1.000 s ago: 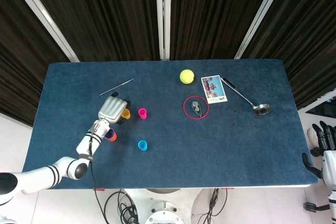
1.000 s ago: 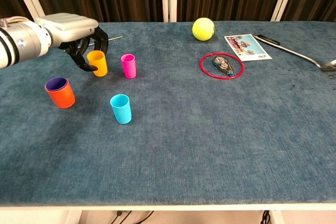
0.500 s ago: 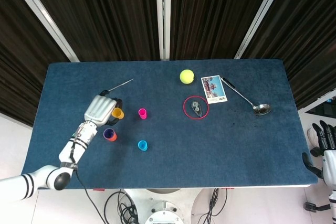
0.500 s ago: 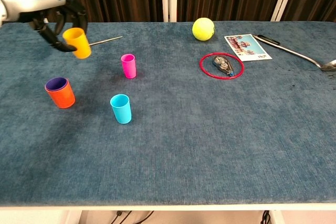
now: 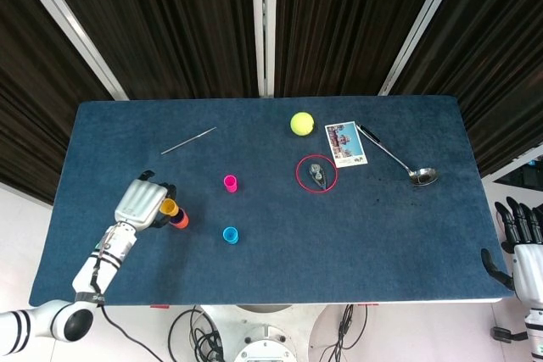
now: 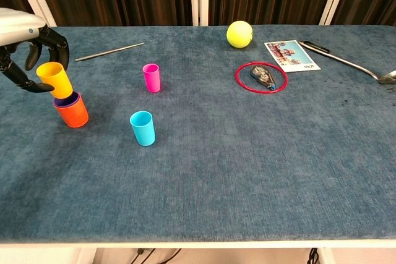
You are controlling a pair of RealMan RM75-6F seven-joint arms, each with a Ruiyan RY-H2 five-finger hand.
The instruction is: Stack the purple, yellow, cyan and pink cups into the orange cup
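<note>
Yellow cup held in left hand, tilted, its base at the mouth of the orange cup, which already has the purple cup nested inside. Pink cup and cyan cup stand upright on the table, apart from the stack. Right hand off the table's right edge, fingers spread, holding nothing.
</note>
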